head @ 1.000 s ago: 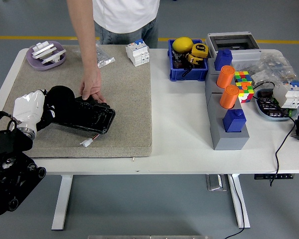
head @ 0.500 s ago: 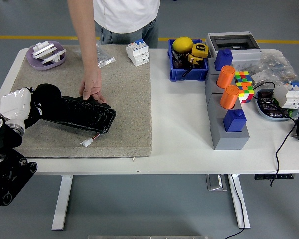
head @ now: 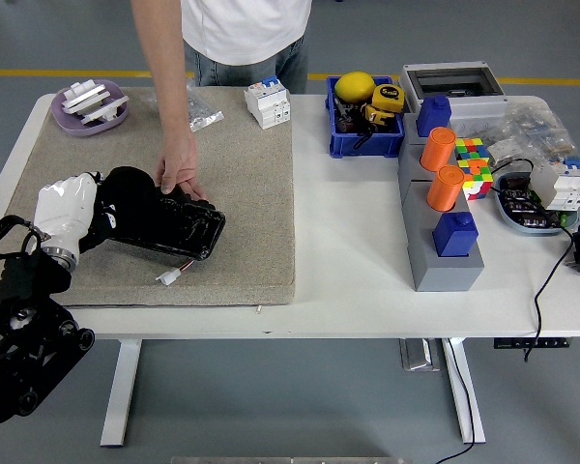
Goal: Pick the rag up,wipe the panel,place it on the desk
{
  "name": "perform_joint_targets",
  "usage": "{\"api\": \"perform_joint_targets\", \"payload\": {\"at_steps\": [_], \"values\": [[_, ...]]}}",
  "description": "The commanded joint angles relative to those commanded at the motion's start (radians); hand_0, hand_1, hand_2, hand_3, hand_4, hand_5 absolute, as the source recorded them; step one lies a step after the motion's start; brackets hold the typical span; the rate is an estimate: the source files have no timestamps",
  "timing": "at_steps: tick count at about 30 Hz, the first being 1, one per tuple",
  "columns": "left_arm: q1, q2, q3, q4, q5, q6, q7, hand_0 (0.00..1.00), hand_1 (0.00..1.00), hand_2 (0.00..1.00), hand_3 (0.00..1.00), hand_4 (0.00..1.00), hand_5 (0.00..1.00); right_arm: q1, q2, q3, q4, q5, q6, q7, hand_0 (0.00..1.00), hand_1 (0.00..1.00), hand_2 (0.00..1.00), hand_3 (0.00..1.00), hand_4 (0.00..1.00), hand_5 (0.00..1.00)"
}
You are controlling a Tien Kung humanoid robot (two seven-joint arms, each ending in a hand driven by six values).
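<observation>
A black panel (head: 179, 228) lies tilted on the beige mat (head: 242, 184), with a white connector on wires (head: 169, 276) sticking out at its near edge. My left hand (head: 89, 209), white-covered, rests at the panel's left end, fingers curled on a black rag (head: 128, 189) that is pressed onto the panel. A person at the far side reaches down and holds the panel's far edge with one hand (head: 178, 174). My right hand is out of view.
A purple dish with white parts (head: 90, 105) sits at the mat's back left, near a plastic bag (head: 203, 118) and a white breaker (head: 268, 101). To the right are a blue bin (head: 364, 137), a grey block with orange cylinders (head: 442, 184), and small parts.
My left hand slid left with the rag along the panel, then came back right to the panel's left end. The person's hand stayed on the panel.
</observation>
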Motion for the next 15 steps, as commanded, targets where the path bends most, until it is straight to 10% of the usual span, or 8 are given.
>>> {"api": "perform_joint_targets", "payload": {"at_steps": [15], "values": [[-0.003,-0.014,0.149,-0.123,-0.006,-0.010,0.025,0.310,0.438,0.567,0.438,0.002,0.002,0.000,-0.001,0.001,-0.001,0.001,0.003,0.002,0.749,0.645,0.667,0.568,0.927,0.430]]}}
